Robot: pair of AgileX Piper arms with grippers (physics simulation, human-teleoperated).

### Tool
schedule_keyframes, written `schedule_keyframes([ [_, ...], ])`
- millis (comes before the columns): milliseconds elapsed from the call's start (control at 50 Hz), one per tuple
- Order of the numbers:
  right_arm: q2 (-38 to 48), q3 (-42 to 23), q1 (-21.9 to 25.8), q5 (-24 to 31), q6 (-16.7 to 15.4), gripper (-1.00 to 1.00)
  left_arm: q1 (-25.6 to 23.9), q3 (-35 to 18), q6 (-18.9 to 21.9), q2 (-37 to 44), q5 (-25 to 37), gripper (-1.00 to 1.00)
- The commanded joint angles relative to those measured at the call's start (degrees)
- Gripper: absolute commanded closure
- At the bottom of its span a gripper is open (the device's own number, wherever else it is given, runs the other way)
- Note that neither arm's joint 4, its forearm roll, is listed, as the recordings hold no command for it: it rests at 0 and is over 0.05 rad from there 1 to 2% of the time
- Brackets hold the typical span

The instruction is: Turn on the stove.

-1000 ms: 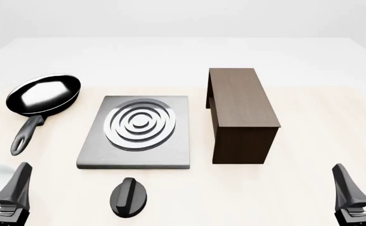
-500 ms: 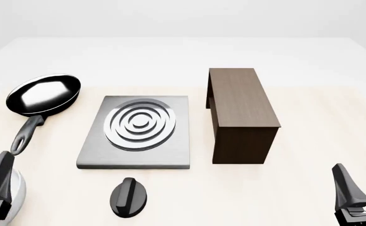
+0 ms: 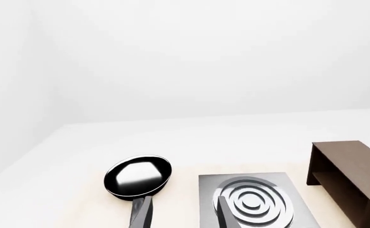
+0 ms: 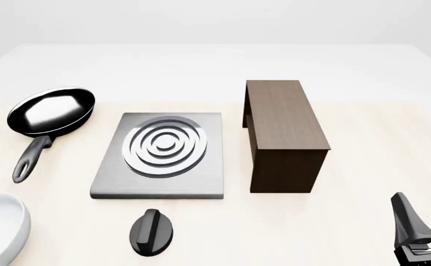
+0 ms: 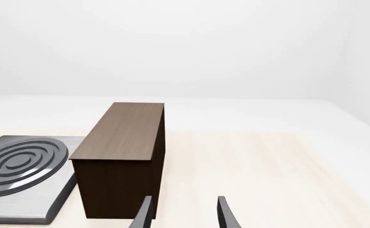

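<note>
The stove [image 4: 112, 174] is a flat grey metal slab with silver burner rings, lying mid-table. Its black round knob [image 4: 151, 231] lies apart, just in front of the slab. In the front view a white plate lies at the lower left, left of the knob, and no part of my left arm shows. The left wrist view shows my left gripper [image 3: 183, 216] open and empty, looking over the stove [image 3: 306, 216]. My right gripper [image 4: 428, 219] is open and empty at the lower right, far from the knob. It also shows in the right wrist view [image 5: 185, 216].
A black frying pan [image 4: 51, 111] lies left of the stove, handle toward me. A dark brown wooden box [image 4: 283, 130] stands right of the stove. In the right wrist view the box [image 5: 124, 156] is just ahead of the right fingers.
My left gripper's fingers moved left and then out of the front view; only the white plate now shows at the lower left. The right arm, knob and stove have not moved.
</note>
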Motion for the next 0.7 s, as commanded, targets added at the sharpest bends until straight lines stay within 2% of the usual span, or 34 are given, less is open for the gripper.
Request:
schedule_keyframes([
  [20,-0.12,0.03,-0.23,0.01,0.74,-1.00,-0.34,-8.03,-2.37,9.00,4.16,-1.00],
  [180,-0.13,0.03,-0.21,0.01,0.76,-1.00,-4.21,-10.97,-5.71,14.37,8.21,-1.00],
  [200,-0.12,0.03,-0.21,0.01,0.76,-1.00,-4.93,-11.66,-6.18,14.47,8.79,-1.00],
  [220,-0.13,0.03,-0.21,0.01,0.75,-1.00,-5.03,-14.58,-6.96,15.43,11.52,-1.00],
  [280,-0.13,0.03,-0.22,0.01,0.75,-1.00,-4.89,-14.29,-7.31,16.35,11.70,-1.00],
  [300,-0.12,0.03,-0.22,0.01,0.74,-1.00,-8.21,-2.03,-8.75,21.64,2.73,-1.00],
  [420,-0.12,0.03,-0.21,0.01,0.76,-1.00,-7.64,0.15,-7.87,24.60,-0.34,-1.00],
  [700,-0.11,0.03,-0.20,0.01,0.75,-1.00,-8.84,3.07,-7.38,27.21,-2.82,-1.00],
])
